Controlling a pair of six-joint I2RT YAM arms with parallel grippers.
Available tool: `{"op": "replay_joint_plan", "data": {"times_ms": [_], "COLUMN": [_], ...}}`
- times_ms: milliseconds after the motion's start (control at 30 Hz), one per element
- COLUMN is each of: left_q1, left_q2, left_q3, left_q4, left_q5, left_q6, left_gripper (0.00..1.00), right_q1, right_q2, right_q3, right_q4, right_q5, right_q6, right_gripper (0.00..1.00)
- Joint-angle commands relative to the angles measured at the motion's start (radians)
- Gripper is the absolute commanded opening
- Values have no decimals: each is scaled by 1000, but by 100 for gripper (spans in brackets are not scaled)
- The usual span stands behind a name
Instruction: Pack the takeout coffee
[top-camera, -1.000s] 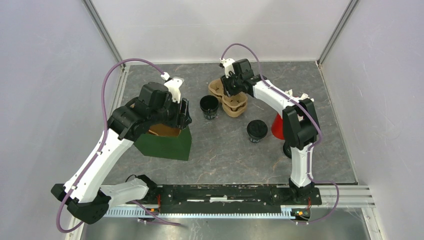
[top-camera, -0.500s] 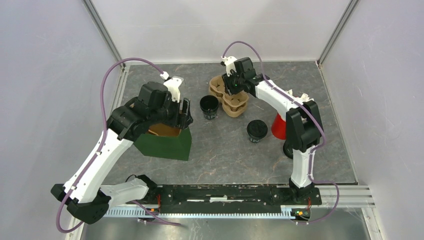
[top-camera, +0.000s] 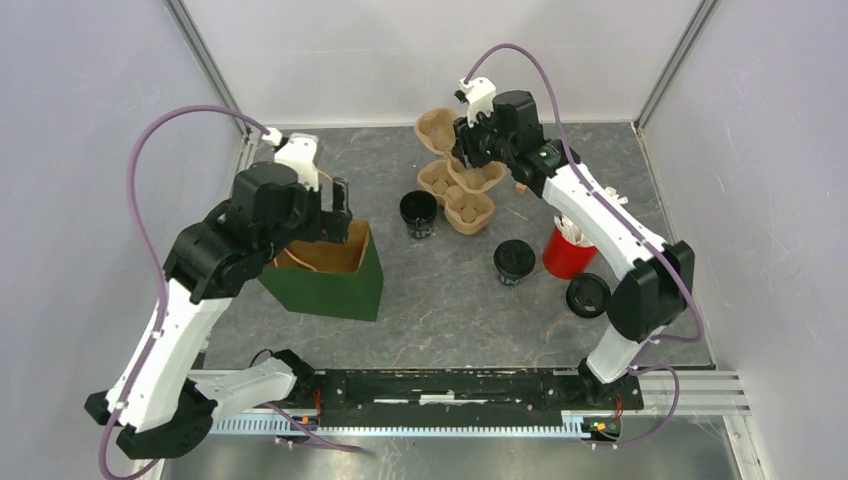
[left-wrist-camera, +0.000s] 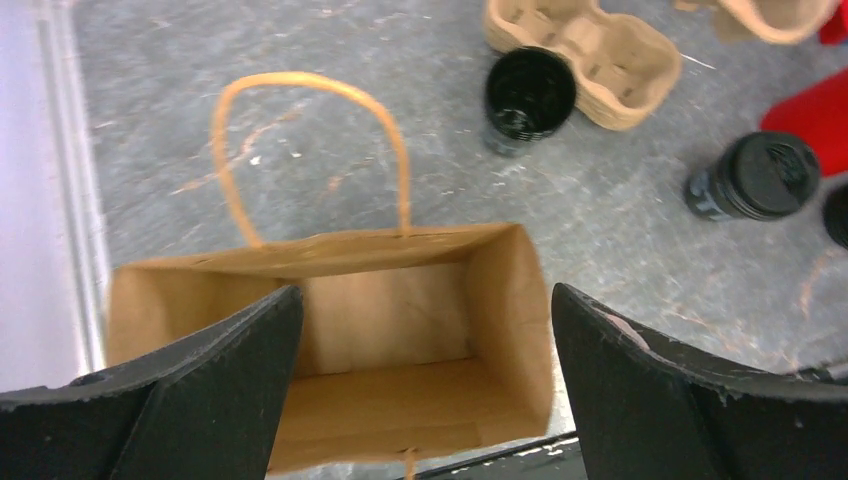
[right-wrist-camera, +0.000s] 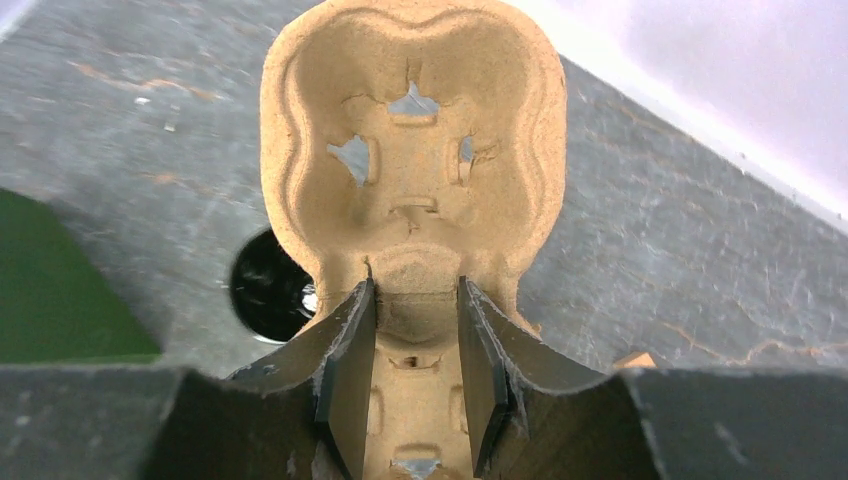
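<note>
The left hand (left-wrist-camera: 424, 300) has risen, spread wide over the open, boxy paper bag (top-camera: 330, 285), the right hand (right-wrist-camera: 415, 290) has risen pinching a moulded brown pulp tray (right-wrist-camera: 415, 120), and the round-lidded black takeout coffee (left-wrist-camera: 765, 172) stands on the mottled grey counter (top-camera: 440, 300), forward-right of the left hand.

The left arm (top-camera: 190, 300) bends at the elbow, the left hand (left-wrist-camera: 425, 300) held at a slant, fingers (left-wrist-camera: 200, 390) spread wide. The right arm (top-camera: 600, 215) stretches forward, the right hand (right-wrist-camera: 415, 290) pinching a pulp tray (right-wrist-camera: 410, 130).
</note>
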Motion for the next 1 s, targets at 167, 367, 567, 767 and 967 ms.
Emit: {"op": "replay_joint_plan", "data": {"times_ms": [167, 367, 567, 767, 967], "left_q1": [8, 60, 276, 652, 745], "left_q2": [-107, -98, -64, 14, 44], "left_q3": [45, 37, 31, -11, -76], "left_q4": [-61, -66, -18, 19, 55], "left_q5": [-354, -447, -178, 100, 253], "left_q6": [-81, -71, -15, 55, 81], "left_gripper": [91, 84, 87, 83, 82], "right_q1": [192, 247, 247, 247, 247], "right_q2": [-196, -265, -377, -453, -506], "right_q3": [12, -21, -140, -240, -264], "right_q4": [80, 144, 196, 219, 201], "right_q5": [-28, -19, -6, -23, -33], "right_q6": [78, 128, 137, 123, 85], "right_gripper": [39, 38, 39, 39, 39]}}
